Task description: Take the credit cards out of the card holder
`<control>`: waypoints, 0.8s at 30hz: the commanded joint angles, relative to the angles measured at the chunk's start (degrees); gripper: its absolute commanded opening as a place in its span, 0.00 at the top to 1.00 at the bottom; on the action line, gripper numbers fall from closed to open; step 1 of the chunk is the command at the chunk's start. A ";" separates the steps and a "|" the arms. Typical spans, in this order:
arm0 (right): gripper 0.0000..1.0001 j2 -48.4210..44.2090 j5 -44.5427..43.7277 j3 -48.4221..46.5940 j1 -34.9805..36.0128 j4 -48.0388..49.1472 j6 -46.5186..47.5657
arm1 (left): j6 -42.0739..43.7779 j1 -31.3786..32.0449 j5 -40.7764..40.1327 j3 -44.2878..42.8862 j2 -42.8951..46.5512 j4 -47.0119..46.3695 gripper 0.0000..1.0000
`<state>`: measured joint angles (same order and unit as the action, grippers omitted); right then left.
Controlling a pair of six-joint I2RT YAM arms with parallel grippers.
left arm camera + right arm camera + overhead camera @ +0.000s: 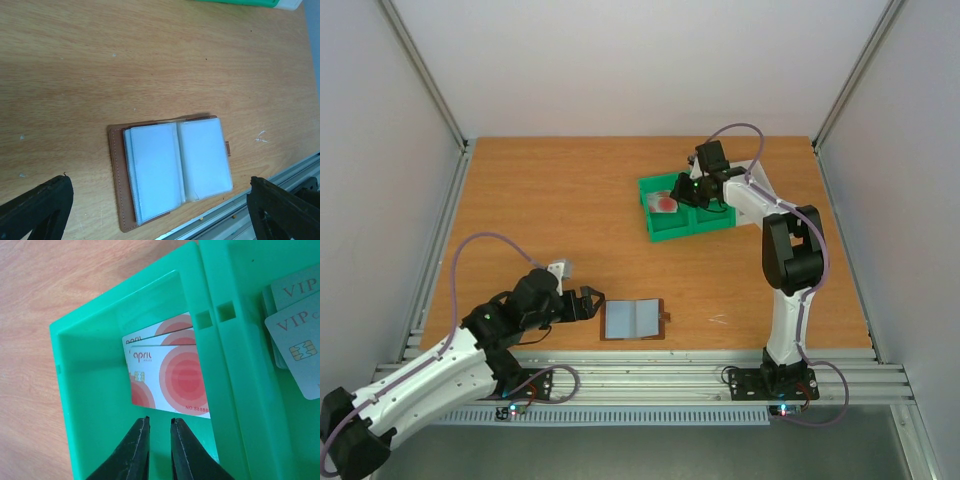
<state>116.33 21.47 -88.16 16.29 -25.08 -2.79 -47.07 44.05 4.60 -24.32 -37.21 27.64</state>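
Observation:
The card holder (pixel 633 319) (pixel 175 170) lies open near the table's front edge, brown cover down, its grey-blue sleeves showing no card. My left gripper (pixel 588 303) (pixel 160 215) stands open just left of it, one finger on each side in the wrist view. Two pale cards with red circles (pixel 170 372) (pixel 665 202) lie in the left compartment of the green tray (pixel 90 390) (pixel 670 232). Grey VIP cards (pixel 297 335) lie stacked in the right compartment. My right gripper (pixel 159 420) (pixel 686 188) hovers over the left compartment, jaws narrowly apart and holding nothing.
A metal rail (pixel 650 372) runs along the front edge right beside the card holder. Grey walls enclose the table on three sides. A white edge (pixel 290 5) shows beside the green tray's rim (pixel 235 2) at the top of the left wrist view.

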 commanded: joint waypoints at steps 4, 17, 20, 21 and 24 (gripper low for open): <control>0.84 0.37 -1.19 -4.94 -0.39 -3.14 0.41 | 0.66 -0.19 -0.59 -1.06 -2.56 -0.96 0.07; 0.67 -13.62 5.51 3.58 0.96 -10.04 -6.27 | -3.38 -0.34 3.75 1.47 -7.25 -6.87 0.19; 0.67 -18.50 6.84 9.31 1.72 -9.80 -8.23 | -4.71 -0.38 4.68 2.03 -8.29 -8.27 0.23; 0.66 -20.80 7.79 11.36 2.11 -9.34 -8.69 | -4.97 -0.44 5.02 2.00 -8.58 -8.39 0.23; 0.65 -25.50 8.10 15.83 4.03 -10.32 -8.75 | -6.00 -0.48 6.15 2.31 -8.96 -9.94 0.25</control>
<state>95.72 27.49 -76.71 17.96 -33.21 -9.41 -51.03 43.90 8.78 -22.90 -45.60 22.90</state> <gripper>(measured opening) 0.340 0.754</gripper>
